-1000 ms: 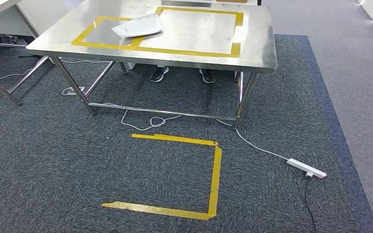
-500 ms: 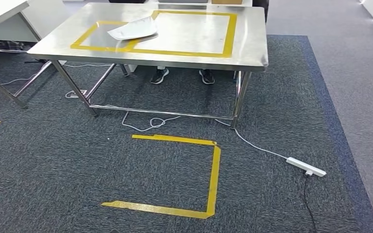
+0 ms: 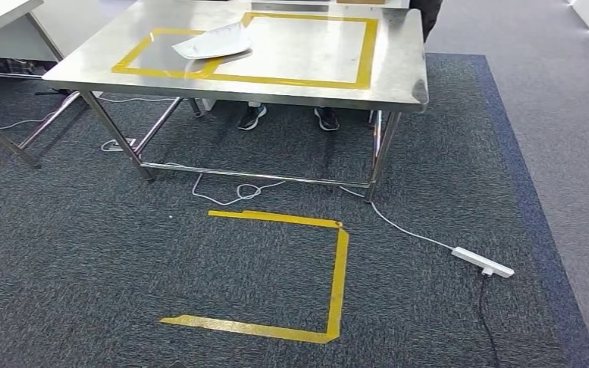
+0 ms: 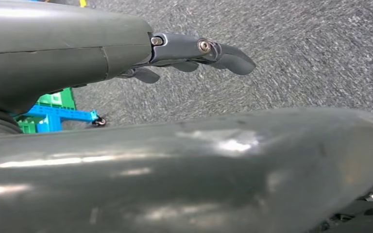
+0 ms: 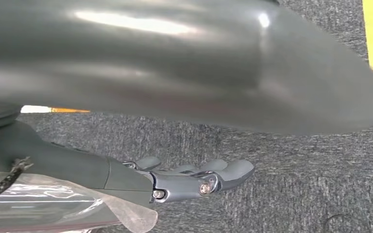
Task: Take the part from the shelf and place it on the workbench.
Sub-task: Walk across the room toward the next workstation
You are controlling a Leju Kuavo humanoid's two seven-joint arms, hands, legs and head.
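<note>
Workbench (image 3: 399,77), steel, stands on dark carpet (image 3: 84,253) with the white part (image 3: 211,44) lying flat on its top, across the yellow tape outline (image 3: 364,54). Left hand (image 4: 194,51) hangs over carpet, fingers extended, slightly apart, empty. Right hand (image 5: 194,179) likewise: fingers loosely extended, holding nothing.

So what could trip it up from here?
The white power strip and its white cable lie on the dark carpet by the steel workbench: a foot could snag them. The white sheet-like part sits across the yellow tape rectangle, so it may count as misplaced.
</note>
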